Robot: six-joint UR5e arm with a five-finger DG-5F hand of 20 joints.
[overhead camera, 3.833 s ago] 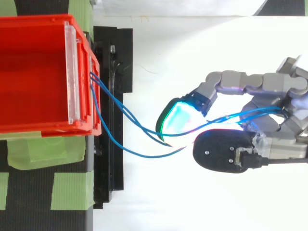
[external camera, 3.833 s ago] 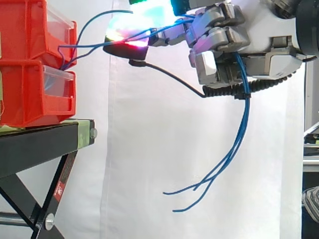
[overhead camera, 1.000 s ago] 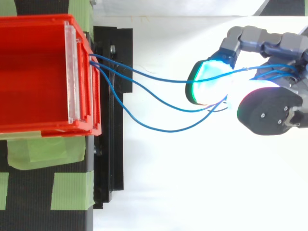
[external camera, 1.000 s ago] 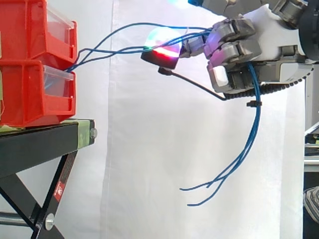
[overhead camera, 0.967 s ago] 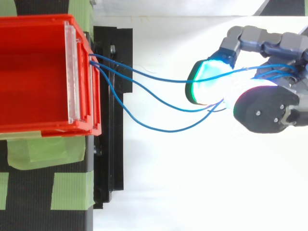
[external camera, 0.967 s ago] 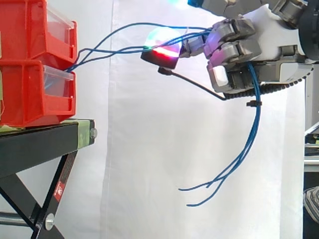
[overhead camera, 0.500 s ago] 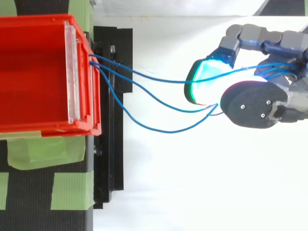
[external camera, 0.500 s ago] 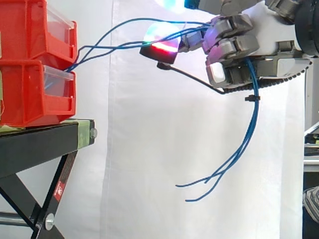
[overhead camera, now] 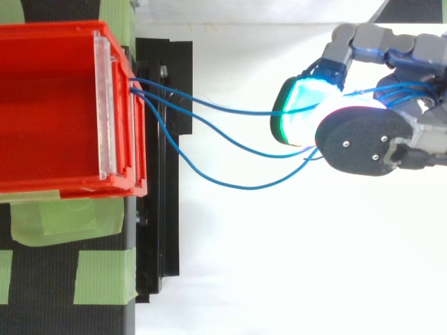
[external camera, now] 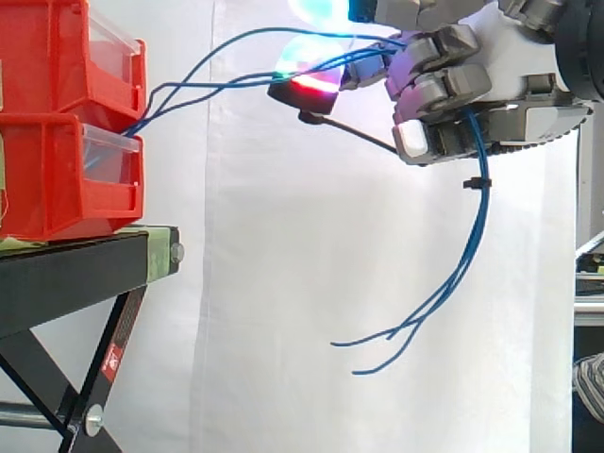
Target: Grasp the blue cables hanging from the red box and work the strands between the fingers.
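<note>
Several thin blue cables point(external camera: 226, 83) point(overhead camera: 223, 139) run from the front of the lower red bin out to my hand point(external camera: 444, 85) point(overhead camera: 412, 132) at the upper right. The fingers are curled round the strands, and glowing fingertips point(overhead camera: 297, 112) pinch them near the hand's front. Behind the palm the loose ends point(external camera: 453, 283) hang down and curl left at the bottom. In the top view three strands fan out between bin and hand.
A second red bin point(external camera: 66, 179) sits on top of the first on a black stand point(external camera: 85, 274) with green tape patches point(overhead camera: 98, 276). A white curtain point(external camera: 302, 283) hangs behind. A dark frame stands at the right edge point(external camera: 590, 255).
The hand has shifted slightly sideways since a second ago, keeping its hold. The black-backed pad has swung further over the strands in the top view.
</note>
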